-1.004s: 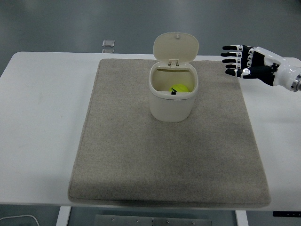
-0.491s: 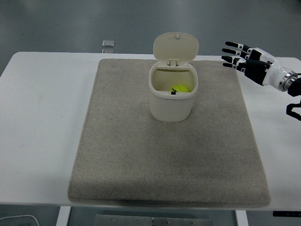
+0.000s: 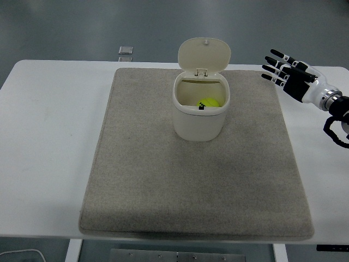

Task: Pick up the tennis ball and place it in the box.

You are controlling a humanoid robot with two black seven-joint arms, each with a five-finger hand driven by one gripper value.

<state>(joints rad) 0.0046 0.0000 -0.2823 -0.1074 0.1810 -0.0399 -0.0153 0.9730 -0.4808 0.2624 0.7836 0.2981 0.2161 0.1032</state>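
Fingers (image 3: 275, 55) of the right hand (image 3: 292, 76) are spread and straight, holding nothing, with the hand raised over the far right edge of the grey mat (image 3: 196, 185) and its arm coming in from the right side of the white table (image 3: 43, 153). Well to its left, near the middle of the mat's far half, stands the cream box (image 3: 200, 112) with its hinged lid (image 3: 204, 54) tipped up and back. Inside it lies the tennis ball (image 3: 208, 102), yellow-green, low against the right inner wall.
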